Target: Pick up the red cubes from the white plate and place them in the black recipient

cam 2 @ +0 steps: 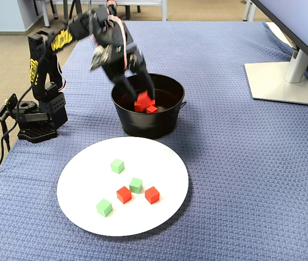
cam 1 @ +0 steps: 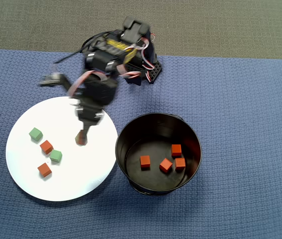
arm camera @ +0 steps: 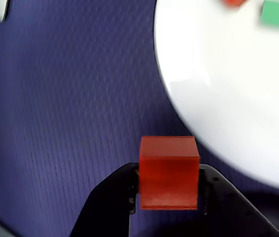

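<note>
I saw a blue woven cloth (cam 2: 241, 163) covering the table, with tan carpet (cam 1: 230, 25) beyond its edge. A grey monitor stand (cam 2: 282, 81) sat at the right in the fixed view. Lighting was even.

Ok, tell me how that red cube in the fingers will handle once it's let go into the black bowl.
The held red cube probably stays rigid: its edges look straight under the fingers. With flat faces it should settle rather than roll, like the four cubes already lying in the black bowl. Its matte surface suggests little slip, and it is likely light, being small against the white plate.
</note>
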`<state>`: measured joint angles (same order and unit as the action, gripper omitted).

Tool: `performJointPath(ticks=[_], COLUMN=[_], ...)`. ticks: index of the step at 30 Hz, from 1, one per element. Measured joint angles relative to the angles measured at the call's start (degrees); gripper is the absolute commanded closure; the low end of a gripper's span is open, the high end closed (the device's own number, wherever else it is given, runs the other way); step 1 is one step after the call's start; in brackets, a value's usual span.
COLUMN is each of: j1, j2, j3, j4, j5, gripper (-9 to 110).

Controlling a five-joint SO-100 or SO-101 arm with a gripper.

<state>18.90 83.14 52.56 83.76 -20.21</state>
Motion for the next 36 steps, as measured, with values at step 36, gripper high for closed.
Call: performJointPath(ticks=[36], j1=[21.5], j2=[-32.2], j3=[-18.3], j4=[-5.4], j5=[-23.6], gripper=[76])
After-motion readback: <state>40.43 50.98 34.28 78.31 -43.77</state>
